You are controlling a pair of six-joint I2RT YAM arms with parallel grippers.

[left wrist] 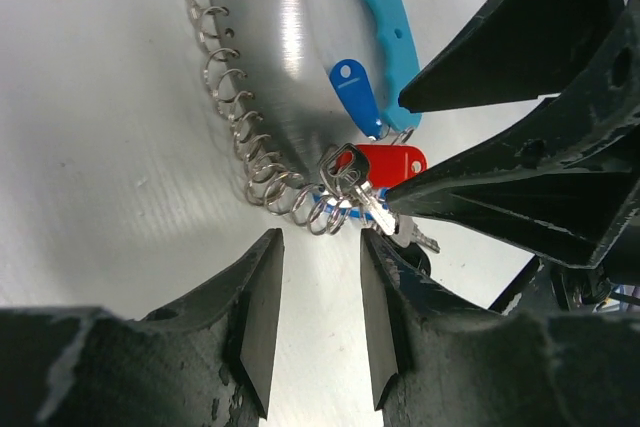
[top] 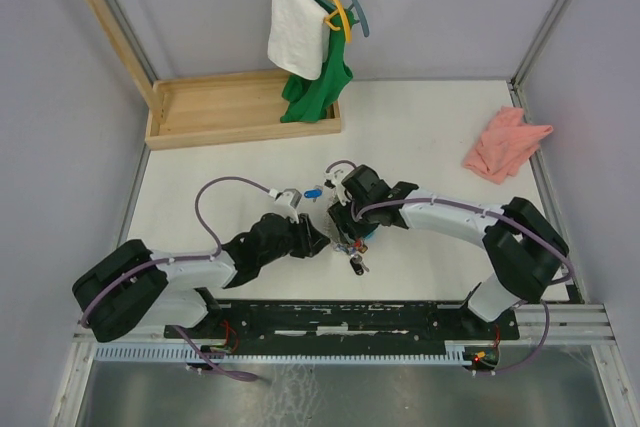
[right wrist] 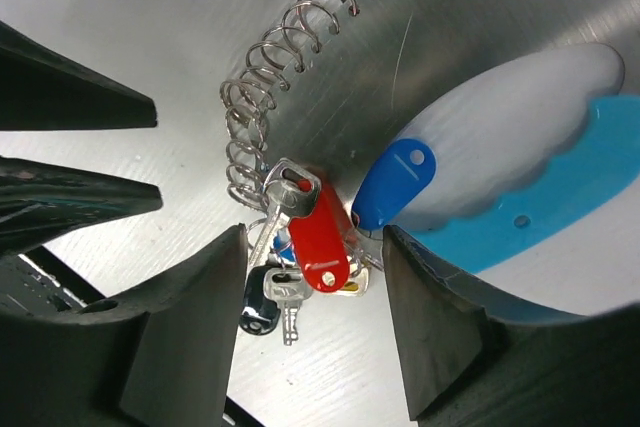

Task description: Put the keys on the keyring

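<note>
Top external view: white worktop (top: 420, 127) inside pale grey walls (top: 450, 7), with a black base rail (top: 360, 317) along the near edge. Both arms bent inward from their bases, elbows out, wrists meeting at mid-worktop.

Left tool (left wrist: 320, 239) had its jaws part open. Only bare worktop showed between them, and it held nothing. Right tool (right wrist: 314, 237) had its jaws set wide either side of the key bunch, with no visible grip on it.

The bunch lay on the worktop at the tips of both tools:
- one red-headed key (right wrist: 325, 247)
- two blue-headed keys (right wrist: 393, 182)
- two bare metal keys (right wrist: 285, 297)
- one dark-headed key (right wrist: 258, 312)

All were gathered at the end of one coiled wire keyring (right wrist: 262, 97). I could not tell whether the red and blue keys were threaded onto it.

Farther back stood one wooden tray (top: 245, 132) at left and one pink cloth (top: 505, 145) at right. One green garment (top: 320, 92) and one white towel (top: 297, 32) hung on hangers (top: 337, 12).
</note>
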